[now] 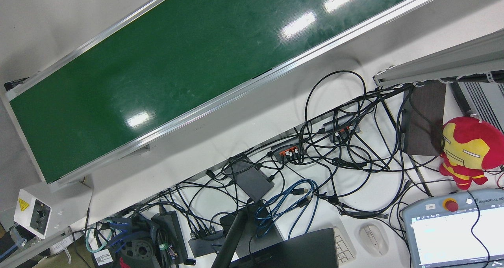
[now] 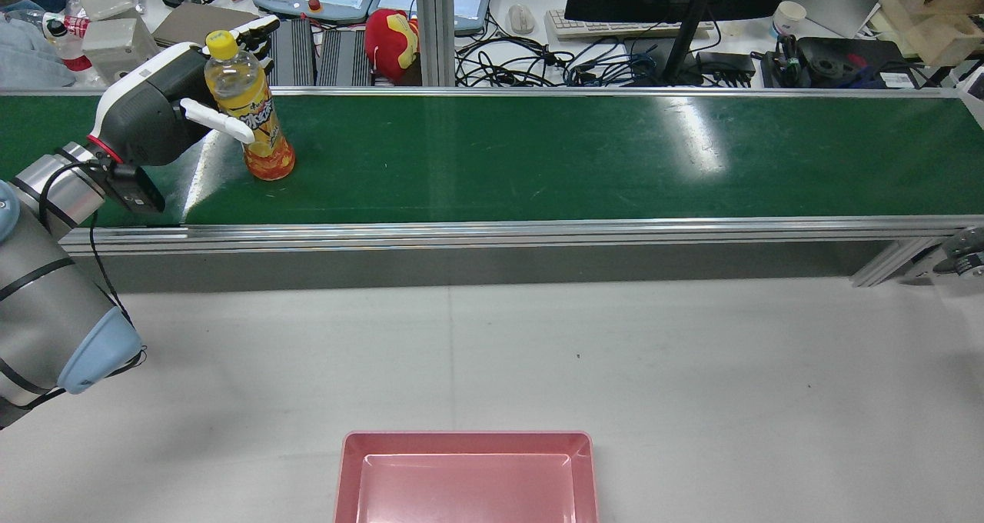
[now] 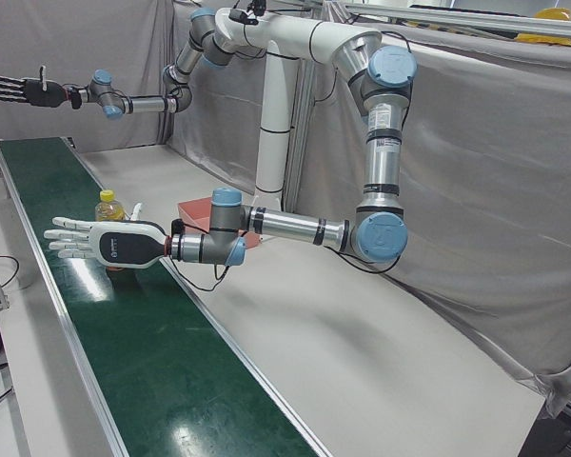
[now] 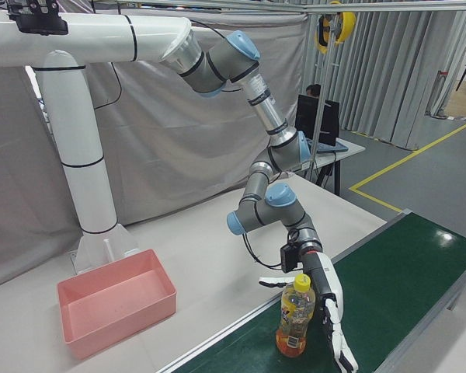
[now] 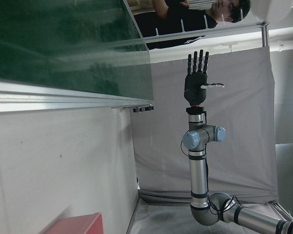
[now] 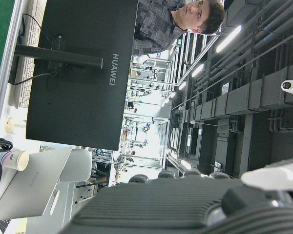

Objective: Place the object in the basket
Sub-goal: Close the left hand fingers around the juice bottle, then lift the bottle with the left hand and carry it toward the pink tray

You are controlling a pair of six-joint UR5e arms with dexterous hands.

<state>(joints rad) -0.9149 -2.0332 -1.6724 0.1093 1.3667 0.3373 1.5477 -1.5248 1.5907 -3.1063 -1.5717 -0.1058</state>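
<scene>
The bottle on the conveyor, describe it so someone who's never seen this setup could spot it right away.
Find the long green conveyor belt running across the station in the rear view, and follow it to its left end. There a clear plastic bottle of orange drink stands upright, with the left hand open beside it. Its yellow cap and orange-yellow label single it out; nothing else sits on the belt.

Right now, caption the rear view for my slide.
Left hand with open fingers beside upright yellow-capped orange drink bottle on green conveyor belt; pink basket waits.
</scene>
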